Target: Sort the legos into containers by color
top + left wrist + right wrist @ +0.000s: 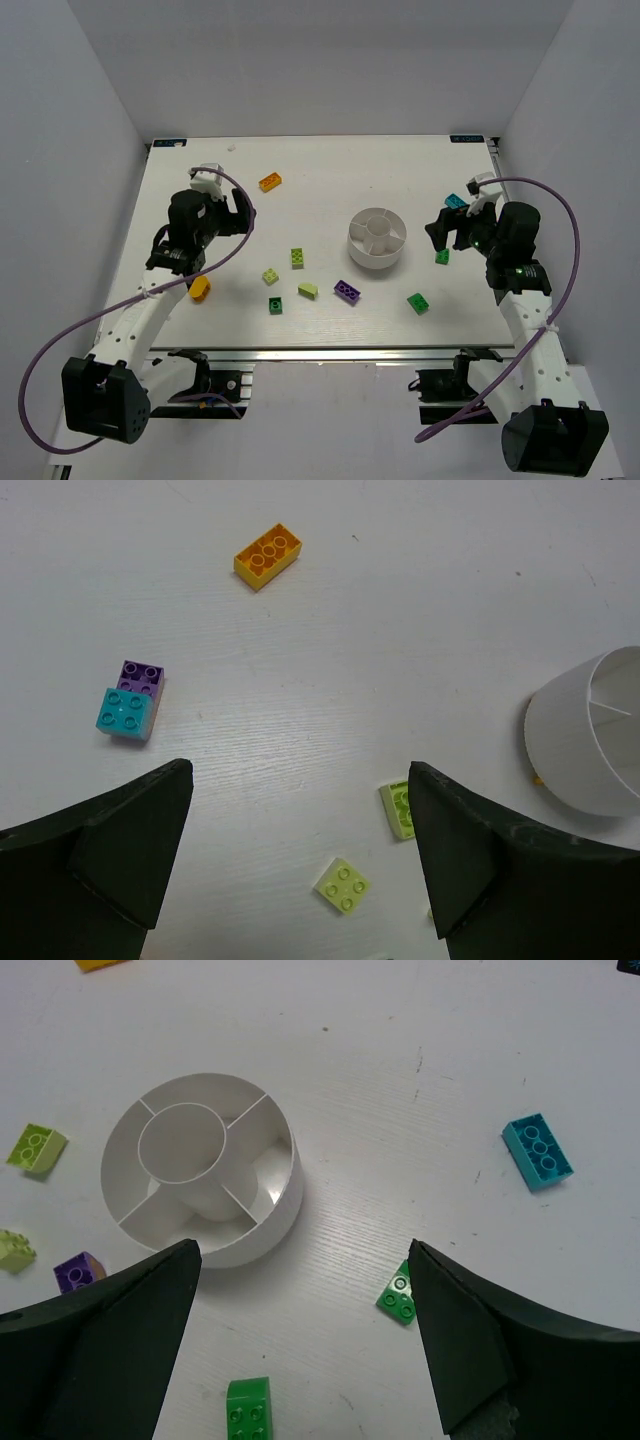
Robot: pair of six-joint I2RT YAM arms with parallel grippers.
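Top external: we look down from above and behind the arm bases (105, 395), far enough back to hold the whole table (180, 190).
Left wrist: we ride low and close over the tabletop, facing out between our own dark fingers (110, 850), the white dish (585, 730) cut by the right edge.
Right wrist: equally close, we look steeply down into the dish.
Shared by all three views: the dish, small at mid-table from above.

The table (330, 170) carries a round dish (200, 1180) before the right jaws, a long cyan brick (538, 1150) right of it; before the left jaws, an orange brick (267, 555) and a square cyan brick (126, 713) touching a purple brick (141, 675).
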